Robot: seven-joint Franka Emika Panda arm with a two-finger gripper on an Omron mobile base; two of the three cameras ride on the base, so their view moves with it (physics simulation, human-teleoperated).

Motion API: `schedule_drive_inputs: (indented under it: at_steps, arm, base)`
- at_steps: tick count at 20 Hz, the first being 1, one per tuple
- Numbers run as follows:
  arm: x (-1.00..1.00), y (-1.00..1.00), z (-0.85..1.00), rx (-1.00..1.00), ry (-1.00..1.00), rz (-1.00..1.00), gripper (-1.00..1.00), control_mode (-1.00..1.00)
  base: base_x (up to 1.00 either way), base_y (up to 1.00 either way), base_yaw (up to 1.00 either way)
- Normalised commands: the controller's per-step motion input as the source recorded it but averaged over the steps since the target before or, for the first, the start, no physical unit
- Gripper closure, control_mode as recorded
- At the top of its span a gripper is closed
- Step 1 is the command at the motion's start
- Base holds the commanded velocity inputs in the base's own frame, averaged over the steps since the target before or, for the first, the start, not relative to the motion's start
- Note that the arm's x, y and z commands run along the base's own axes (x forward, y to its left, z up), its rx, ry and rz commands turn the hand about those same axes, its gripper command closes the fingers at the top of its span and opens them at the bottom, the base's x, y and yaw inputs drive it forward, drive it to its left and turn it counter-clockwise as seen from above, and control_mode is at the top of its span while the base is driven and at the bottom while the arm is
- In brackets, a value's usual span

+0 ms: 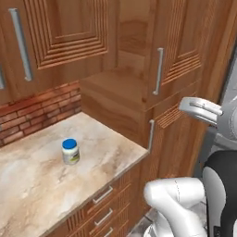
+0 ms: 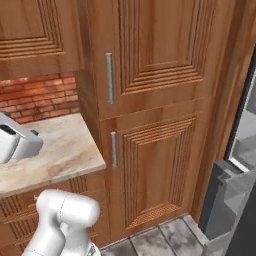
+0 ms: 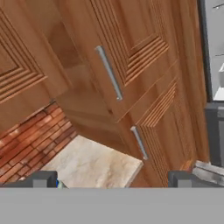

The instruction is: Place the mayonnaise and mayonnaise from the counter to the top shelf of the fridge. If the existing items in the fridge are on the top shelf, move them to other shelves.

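One mayonnaise jar point(image 1: 70, 151), creamy-white with a blue lid, stands upright on the beige marble counter point(image 1: 32, 185) near its right end. My gripper point(image 3: 113, 179) is open with nothing between its wide-apart fingertips point(image 3: 43, 179). It hangs in the air well to the right of the jar and looks at the tall wooden cabinet and the counter's corner point(image 3: 94, 166). A strip of the fridge point(image 3: 213, 52) with its dark-grey wall shows at the right, and the fridge point(image 2: 239, 165) also stands right of the cabinet. The top shelf and the existing items are out of view.
A tall wooden cabinet point(image 2: 155, 100) with steel bar handles point(image 2: 109, 78) stands between the counter and the fridge. Upper cabinets point(image 1: 65, 32) hang over a red brick backsplash point(image 1: 37, 111). Drawers point(image 1: 102, 195) sit under the counter. Grey floor tiles point(image 2: 165, 240) lie below.
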Motion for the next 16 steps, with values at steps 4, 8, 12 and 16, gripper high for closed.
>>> schedule_drive_inputs:
  at_steps: [4,8,12,16]
  arm:
    - [0.0,0.0,0.0,0.0,0.0,0.0,-1.0,1.0]
    - [0.0,0.0,0.0,0.0,0.0,0.0,-1.0,1.0]
    - [0.0,0.0,0.0,0.0,0.0,0.0,-1.0,1.0]
    - [0.0,0.0,0.0,0.0,0.0,0.0,-1.0,1.0]
  base:
    - [0.02,0.0,0.64]
    - [0.22,-0.11,0.42]
    - [0.22,-0.21,0.2]
    - [0.19,-0.11,0.2]
